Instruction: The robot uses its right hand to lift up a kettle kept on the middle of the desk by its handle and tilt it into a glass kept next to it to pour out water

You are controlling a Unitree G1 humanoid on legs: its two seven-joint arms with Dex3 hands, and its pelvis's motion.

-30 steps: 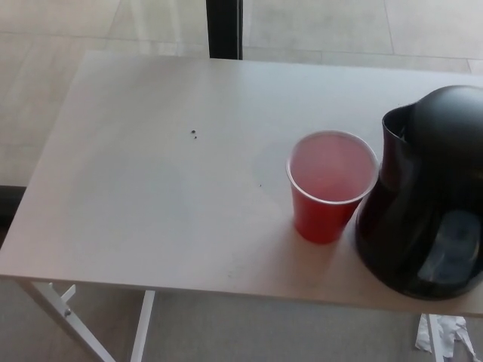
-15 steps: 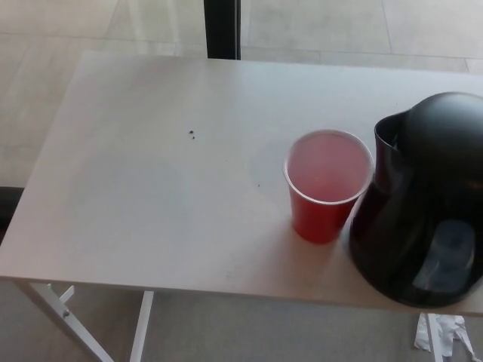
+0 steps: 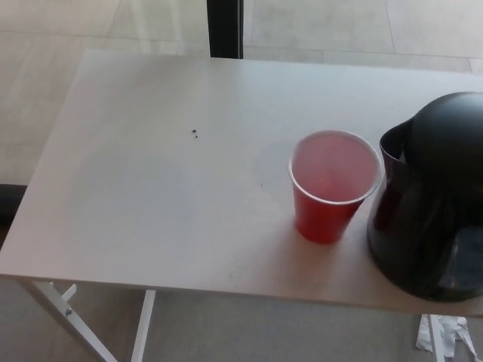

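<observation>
A black kettle [image 3: 432, 197] is held up off the desk at the right edge of the head view, its spout turned toward the cup and its right side cut off by the picture's edge. Its handle does not show. Just left of it, close to touching, a red plastic cup [image 3: 333, 185] stands upright on the white desk [image 3: 166, 188], with a pale inside. Neither of my hands shows in the picture.
A small dark speck [image 3: 195, 134] lies on the desk left of centre. A black post [image 3: 225, 28] rises behind the far edge. White desk legs [image 3: 72, 317] show below the front edge, and crumpled white paper [image 3: 445, 335] lies on the floor at lower right.
The kettle is slightly further right in the picture and is cut off more by the edge; the rest of the view has hardly shifted, so the kettle itself has moved. The cup stays upright.
</observation>
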